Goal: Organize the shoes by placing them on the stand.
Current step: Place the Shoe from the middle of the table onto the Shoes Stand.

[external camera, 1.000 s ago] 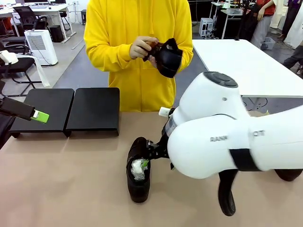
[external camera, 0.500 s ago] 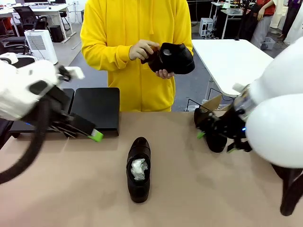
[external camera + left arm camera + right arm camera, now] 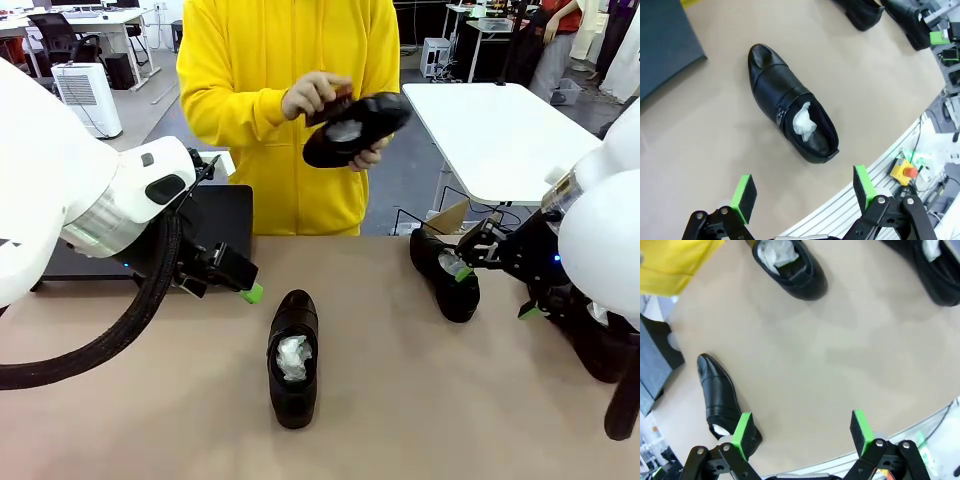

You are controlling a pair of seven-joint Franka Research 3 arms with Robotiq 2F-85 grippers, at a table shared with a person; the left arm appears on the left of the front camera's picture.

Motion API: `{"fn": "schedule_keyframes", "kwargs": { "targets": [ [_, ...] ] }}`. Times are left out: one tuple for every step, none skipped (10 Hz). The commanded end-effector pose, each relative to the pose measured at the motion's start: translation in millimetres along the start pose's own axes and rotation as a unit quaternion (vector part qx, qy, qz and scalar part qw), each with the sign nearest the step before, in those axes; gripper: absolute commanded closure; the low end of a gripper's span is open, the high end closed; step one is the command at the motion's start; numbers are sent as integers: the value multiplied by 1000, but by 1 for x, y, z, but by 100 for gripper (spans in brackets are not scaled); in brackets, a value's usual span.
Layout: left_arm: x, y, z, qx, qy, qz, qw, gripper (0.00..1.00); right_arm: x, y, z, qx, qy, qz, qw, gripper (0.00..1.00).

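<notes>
A black shoe (image 3: pixel 293 357) stuffed with white paper lies mid-table, toe away from me; it shows again as the shoe (image 3: pixel 790 120) under my left wrist and the shoe (image 3: pixel 722 397) at the right wrist view's left. My left gripper (image 3: pixel 245 288) hangs open just left of it, and my left gripper (image 3: pixel 804 189) holds nothing. A second shoe (image 3: pixel 447 272) lies at the right, with my open right gripper (image 3: pixel 497 290) beside it. A third shoe (image 3: pixel 600 345) sits under my right arm. The person holds another shoe (image 3: pixel 355 128) in one hand and a small reddish-brown thing in the other. My left arm partly hides the black stand (image 3: pixel 215 215).
The person in a yellow hoodie (image 3: pixel 285 120) stands at the far side. A white table (image 3: pixel 510 130) and a cardboard box (image 3: pixel 450 215) are behind at the right. A yellow box with a red button (image 3: pixel 904 172) sits at the near table edge.
My left arm swung in from the left edge to beside the middle shoe. My right arm pulled back from that shoe to the right. The person turned the held shoe.
</notes>
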State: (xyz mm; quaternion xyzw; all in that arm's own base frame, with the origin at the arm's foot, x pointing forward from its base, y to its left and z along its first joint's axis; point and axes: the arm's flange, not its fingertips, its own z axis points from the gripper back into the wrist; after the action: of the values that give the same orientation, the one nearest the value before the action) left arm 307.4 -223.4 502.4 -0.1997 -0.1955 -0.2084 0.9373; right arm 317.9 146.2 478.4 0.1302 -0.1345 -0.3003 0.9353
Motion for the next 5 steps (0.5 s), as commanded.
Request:
{"fn": "schedule_keyframes", "kwargs": {
  "targets": [
    [-1, -3, -1, 38, 25, 13, 999, 0, 7, 2, 1, -16, 17, 18, 1000, 0],
    [7, -20, -16, 48, 22, 18, 998, 0, 16, -5, 11, -45, 30, 18, 998, 0],
    [20, -43, -37, 48, 25, 22, 998, 0, 25, -15, 23, -81, 22, 1, 996, 0],
    [33, -61, -58, 40, 22, 32, 998, 0, 33, -24, 31, -100, 18, -17, 995, 0],
    [44, -71, -77, 52, 12, 44, 998, 0, 36, -29, 32, -111, 17, -29, 993, 0]
  ]
}}
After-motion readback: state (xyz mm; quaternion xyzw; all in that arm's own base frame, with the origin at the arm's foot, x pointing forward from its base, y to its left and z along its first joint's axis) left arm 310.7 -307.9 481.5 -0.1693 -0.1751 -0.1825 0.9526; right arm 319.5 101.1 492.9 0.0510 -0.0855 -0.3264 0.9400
